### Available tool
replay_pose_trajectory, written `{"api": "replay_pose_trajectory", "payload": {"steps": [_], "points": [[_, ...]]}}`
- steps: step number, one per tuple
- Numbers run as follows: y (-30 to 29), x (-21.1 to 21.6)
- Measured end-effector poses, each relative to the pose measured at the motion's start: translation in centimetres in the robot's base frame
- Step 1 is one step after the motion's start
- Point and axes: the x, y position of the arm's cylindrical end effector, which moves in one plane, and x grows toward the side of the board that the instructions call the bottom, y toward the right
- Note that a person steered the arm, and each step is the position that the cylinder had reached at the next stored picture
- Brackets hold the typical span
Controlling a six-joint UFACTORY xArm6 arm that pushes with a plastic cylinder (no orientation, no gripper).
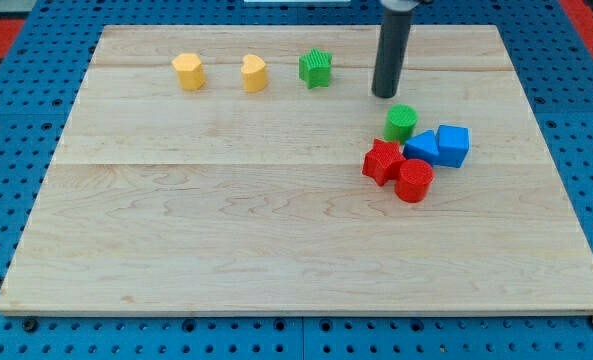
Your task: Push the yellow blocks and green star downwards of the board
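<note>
Red cylinder (414, 181), red star (381, 161), blue blocks (440, 147), green cylinder (400, 122) cluster right-centre of table (226, 250). No pincer fitted; my tip (385, 95) just behind cluster. Far row: green star (316, 68), yellow blocks (221, 72). Risk: tip clips green cylinder, scattering cluster.

Open counter (226, 230) below a row of three blocks.
Nothing stands beneath the yellow hexagon (188, 71), yellow heart (254, 73) or green star (316, 67). At the view's right, a tight cluster blocks passage: green cylinder (400, 122), red star (382, 161), red cylinder (414, 181), two blue blocks (440, 146).
</note>
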Motion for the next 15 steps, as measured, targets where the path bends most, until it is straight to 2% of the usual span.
{"api": "replay_pose_trajectory", "payload": {"steps": [1, 3, 5, 6, 9, 12, 13, 14, 15], "points": [[-5.2, -3.7], [-23.6, -4.3], [-29.7, -10.7], [-32.4, -8.7], [-27.8, -2.7], [-27.0, 1.2], [-28.9, -2.6], [-26.5, -5.5], [-22.8, -3.1]]}}
